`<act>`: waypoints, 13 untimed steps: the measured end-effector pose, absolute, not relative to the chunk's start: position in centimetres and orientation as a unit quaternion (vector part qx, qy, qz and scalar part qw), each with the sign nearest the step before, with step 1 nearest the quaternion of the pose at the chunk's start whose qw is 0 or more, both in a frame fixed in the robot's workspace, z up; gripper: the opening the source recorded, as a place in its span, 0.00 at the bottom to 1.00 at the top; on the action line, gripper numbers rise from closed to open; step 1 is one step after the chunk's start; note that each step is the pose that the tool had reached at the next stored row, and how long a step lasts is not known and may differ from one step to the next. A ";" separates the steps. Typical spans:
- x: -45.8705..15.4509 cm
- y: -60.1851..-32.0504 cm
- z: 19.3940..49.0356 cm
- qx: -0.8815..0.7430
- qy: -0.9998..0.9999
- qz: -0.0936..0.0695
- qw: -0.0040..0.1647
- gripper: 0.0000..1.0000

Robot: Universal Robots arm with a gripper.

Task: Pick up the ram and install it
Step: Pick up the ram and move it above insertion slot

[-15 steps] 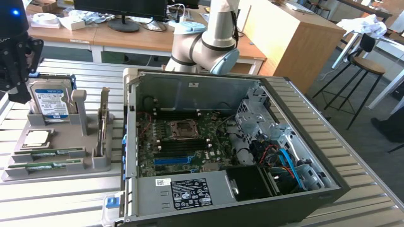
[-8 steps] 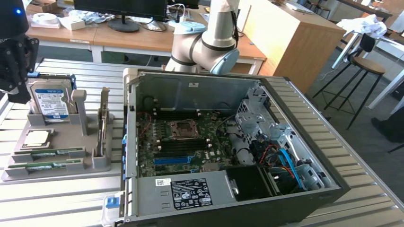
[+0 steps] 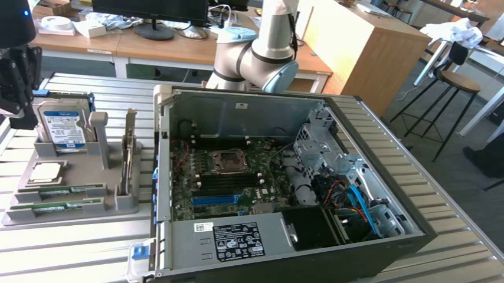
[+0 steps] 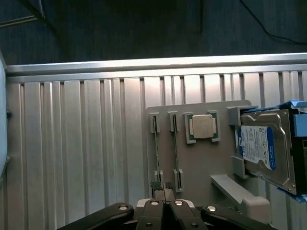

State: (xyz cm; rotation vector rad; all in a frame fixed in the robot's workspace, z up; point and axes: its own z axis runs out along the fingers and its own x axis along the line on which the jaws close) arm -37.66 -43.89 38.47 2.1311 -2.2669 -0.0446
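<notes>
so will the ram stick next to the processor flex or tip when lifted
Probably stiff and light: the ram stick is a thin circuit board. It stands on edge in holder slots, so freed it would likely topple.

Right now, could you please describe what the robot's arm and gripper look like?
The arm is silver-grey tubing with rounded joints capped in pale blue. The gripper is black, with linkages fastened by shiny round bolts, and ends in slim metal tips with ridged faces.

Exterior view bright, daylit; glare on metal table (image 3: 71, 247); wrist view dimmer.
</notes>
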 end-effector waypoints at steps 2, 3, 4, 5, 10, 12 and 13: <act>-37.7 -43.9 38.5 0.686 -0.727 -0.014 0.015 0.10; -37.7 -43.9 38.5 0.686 -0.727 -0.014 0.015 0.10; -37.7 -43.9 38.5 0.686 -0.727 -0.014 0.015 0.10; -37.7 -43.9 38.5 0.686 -0.727 -0.014 0.015 0.10; -37.7 -43.9 38.5 0.691 -0.723 -0.014 0.015 0.10; -37.7 -43.9 38.5 0.692 -0.722 -0.014 0.015 0.10; -37.7 -43.9 38.5 0.692 -0.722 -0.014 0.015 0.10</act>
